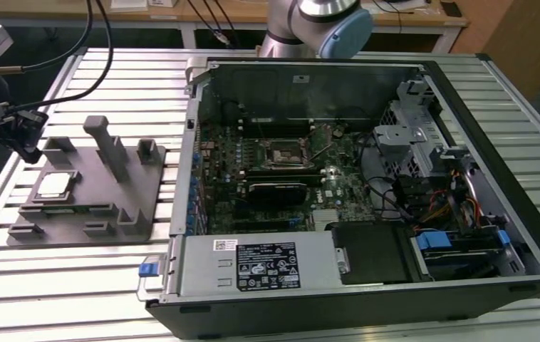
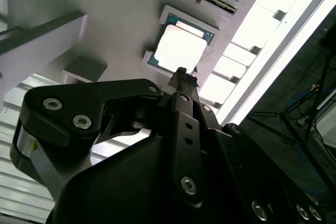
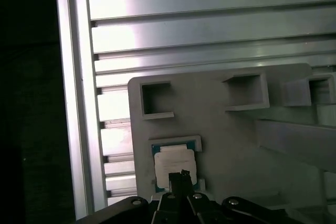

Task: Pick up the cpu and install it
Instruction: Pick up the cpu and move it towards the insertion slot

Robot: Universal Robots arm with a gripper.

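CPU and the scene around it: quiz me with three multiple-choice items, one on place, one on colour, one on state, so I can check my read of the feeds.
1. Where is the cpu?
A. In the motherboard socket
B. In a recess of the fixture on the table
C. Lifted clear in the hand

2. What colour is that fixture?
A. Red
B. Yellow
C. Grey

3. How is the computer case?
A. Open, with the motherboard exposed
B. Closed by a side panel
C. Wrapped in plastic

Answers:
1 B: the chip lies in the fixture's recess in both wrist views, with the hand near it.
2 C: the fixture is plain grey in every view.
3 A: the boards and cables inside show in the exterior view.
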